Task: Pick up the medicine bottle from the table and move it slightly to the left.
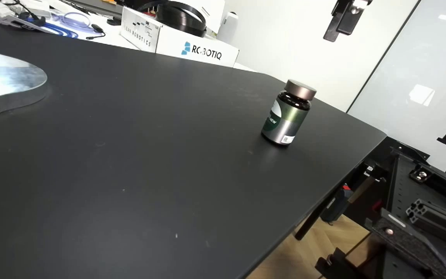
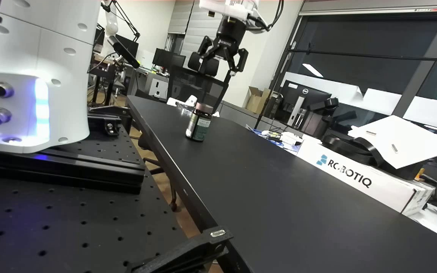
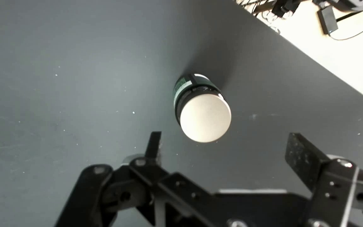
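The medicine bottle (image 1: 287, 116) stands upright on the black table (image 1: 149, 162), near the table's edge. It has a brownish cap, a dark neck and a green and silver label. It also shows in an exterior view (image 2: 199, 127) on the table (image 2: 279, 197). In the wrist view I see the bottle's pale-lit cap (image 3: 205, 118) from above. My gripper (image 3: 225, 138) is open and empty. The cap lies ahead of the fingertips, closer to the left finger. The gripper (image 2: 217, 72) hangs well above the bottle. Only its fingertips show in an exterior view (image 1: 340, 28).
A white box with Robotiq lettering (image 1: 198, 50) stands along the far edge, also in an exterior view (image 2: 347, 172). A shiny metal object (image 1: 10, 81) lies on the table. The robot base (image 2: 40, 76) stands on a perforated bench (image 2: 70, 223) beside the table edge.
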`<state>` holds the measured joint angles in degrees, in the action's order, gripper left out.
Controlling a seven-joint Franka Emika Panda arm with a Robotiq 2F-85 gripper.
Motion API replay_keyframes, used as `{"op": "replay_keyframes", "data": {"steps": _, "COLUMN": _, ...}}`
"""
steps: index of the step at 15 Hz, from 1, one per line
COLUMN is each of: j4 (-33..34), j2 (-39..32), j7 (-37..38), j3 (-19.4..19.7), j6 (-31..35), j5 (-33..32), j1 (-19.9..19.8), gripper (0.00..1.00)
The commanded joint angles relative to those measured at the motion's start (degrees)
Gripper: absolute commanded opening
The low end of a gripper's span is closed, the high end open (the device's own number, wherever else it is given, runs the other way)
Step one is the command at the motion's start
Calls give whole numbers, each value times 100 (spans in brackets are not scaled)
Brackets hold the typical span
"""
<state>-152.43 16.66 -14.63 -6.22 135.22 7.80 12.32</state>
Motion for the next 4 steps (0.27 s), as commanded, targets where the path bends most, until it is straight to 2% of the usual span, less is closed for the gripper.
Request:
{"op": "replay_keyframes", "data": {"steps": 1, "j4": 4, "j2": 101, "j7": 0, "j3": 33, "j6": -101, "j5": -9, "j1": 13, "gripper": 100}}
{"op": "replay_keyframes", "data": {"steps": 4, "j4": -11, "j2": 49, "j7": 0, "j3": 16, "j6": -48, "j5": -8, "j1": 18, "gripper": 100}}
